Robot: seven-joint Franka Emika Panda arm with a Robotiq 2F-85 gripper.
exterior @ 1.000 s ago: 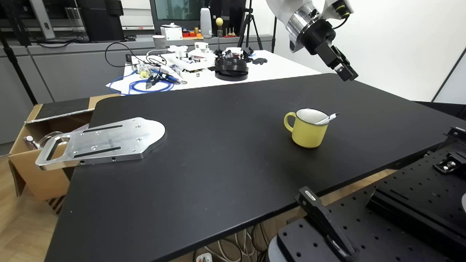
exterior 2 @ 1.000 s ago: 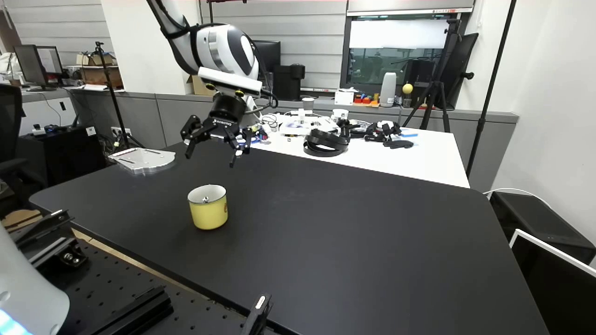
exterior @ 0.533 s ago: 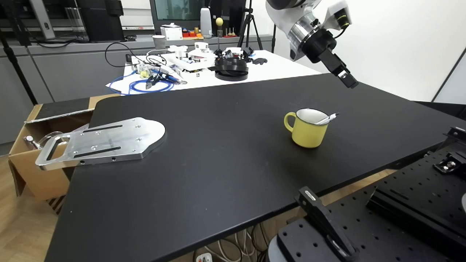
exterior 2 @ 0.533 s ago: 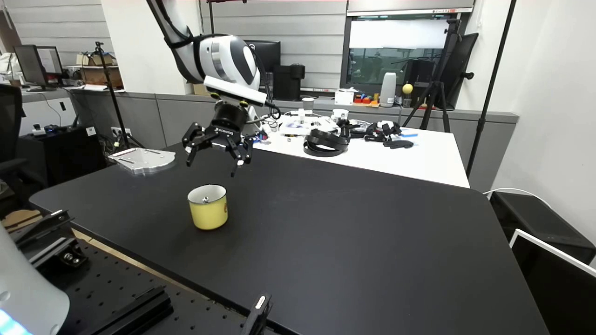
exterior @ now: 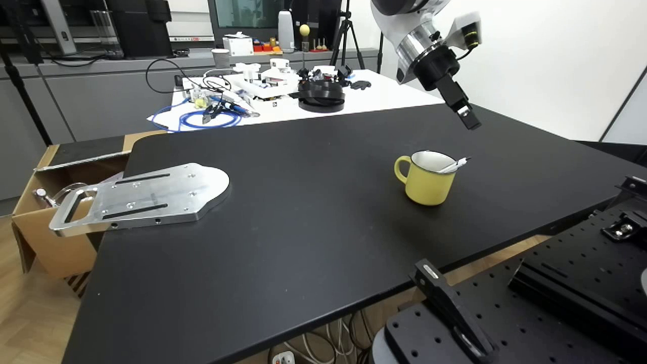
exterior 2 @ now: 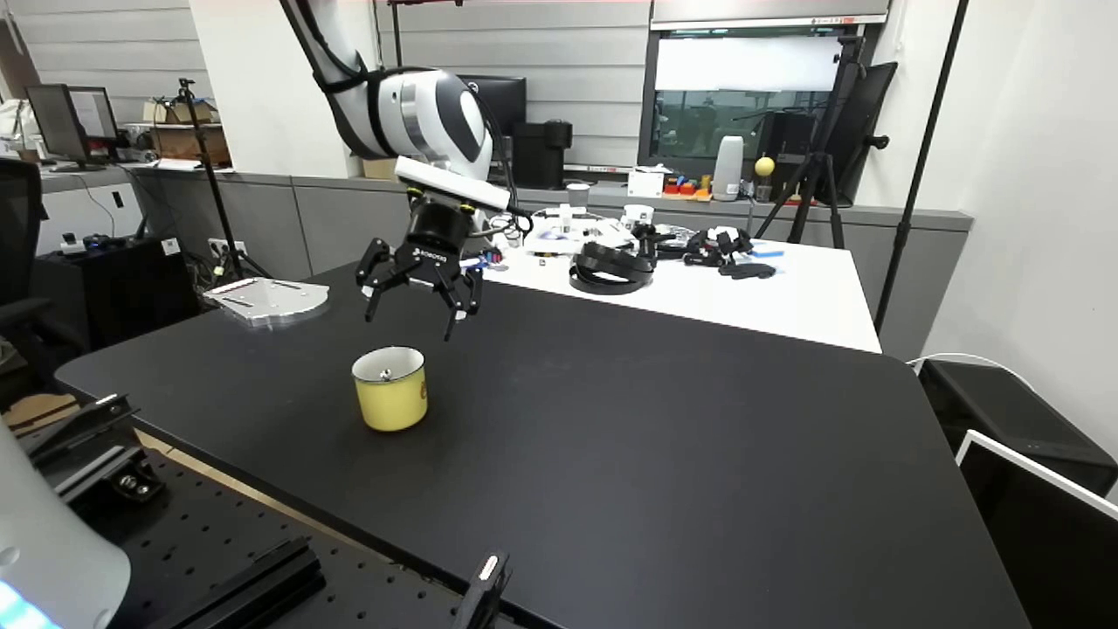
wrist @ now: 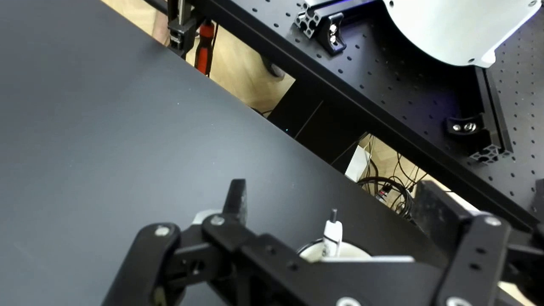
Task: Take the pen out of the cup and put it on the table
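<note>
- Gripper point(exterior 2: 409, 325) left of centre in an exterior view, its two fingers spread wide, tips toward the bottom of the frame.
- Pen point(wrist: 332, 233) at lower centre of the wrist view, between the spread fingers as seen there and apart from both, thin dark tip toward the top.
- Cup point(exterior: 428, 188), yellow and upright, right of centre in an exterior view, below the gripper and apart from it; its wall surrounds the pen's lower part, the upper end slanting out over the rim opposite the handle.
- Table point(exterior: 303, 227), black, under the cup.
- Metal plate point(exterior: 151, 194) at left in the same frame, well apart from the cup, jutting past the table edge by a cardboard box point(exterior: 55, 247).
- White table point(exterior: 399, 95) beyond, toward the top of that frame, bearing clutter point(exterior: 270, 90) and a black round object point(exterior: 321, 95).
</note>
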